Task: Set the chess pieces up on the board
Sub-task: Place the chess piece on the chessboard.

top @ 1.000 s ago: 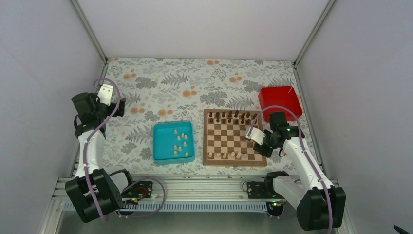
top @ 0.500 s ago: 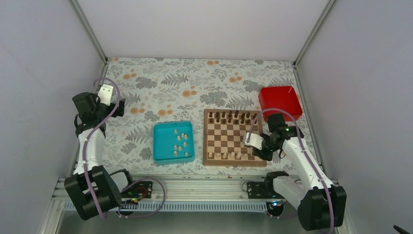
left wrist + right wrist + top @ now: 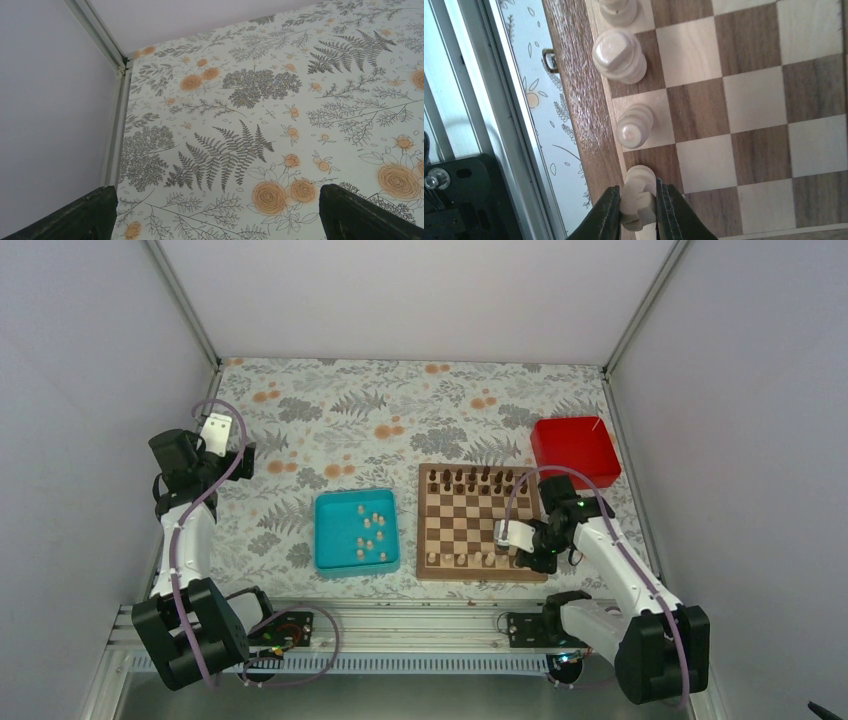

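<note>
The board lies right of centre, with several pale chess pieces on its near row. More pale chess pieces lie in the teal tray. My right gripper hangs over the board's near right part. In the right wrist view this gripper is shut on a pale knight-like piece. The piece's base is at a dark square by the border, next to a pale bishop-like piece. My left gripper is far left, open over bare cloth, its fingers wide apart.
Dark brown chessmen fill the board's far rows. A red box stands behind the board at the right. The aluminium rail runs just past the board's near border. Grey walls close in the floral tablecloth.
My right gripper has moved toward the near edge over the board, still holding the pale piece. The left arm has stayed where it was.
</note>
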Tool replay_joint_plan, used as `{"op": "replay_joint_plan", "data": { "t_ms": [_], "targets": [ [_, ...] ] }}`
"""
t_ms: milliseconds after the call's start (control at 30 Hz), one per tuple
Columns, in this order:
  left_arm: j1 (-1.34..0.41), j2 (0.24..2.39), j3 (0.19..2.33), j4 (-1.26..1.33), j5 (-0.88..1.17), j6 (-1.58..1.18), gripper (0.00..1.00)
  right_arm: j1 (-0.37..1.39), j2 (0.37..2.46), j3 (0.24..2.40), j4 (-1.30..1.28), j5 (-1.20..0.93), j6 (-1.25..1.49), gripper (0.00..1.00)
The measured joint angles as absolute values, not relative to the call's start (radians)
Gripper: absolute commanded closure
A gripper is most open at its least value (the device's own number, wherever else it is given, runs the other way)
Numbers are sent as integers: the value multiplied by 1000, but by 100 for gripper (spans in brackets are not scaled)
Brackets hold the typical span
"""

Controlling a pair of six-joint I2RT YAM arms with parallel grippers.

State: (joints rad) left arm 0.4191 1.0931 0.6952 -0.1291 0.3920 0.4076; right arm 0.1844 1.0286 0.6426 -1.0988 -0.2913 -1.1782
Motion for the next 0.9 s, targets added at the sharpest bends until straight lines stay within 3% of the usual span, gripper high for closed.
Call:
{"op": "replay_joint_plan", "data": {
  "t_ms": [900],
  "targets": [
    [419,1093,695,-129,392,408,0,190,1065,632,-1068,-277,-1177,90]
  ]
}}
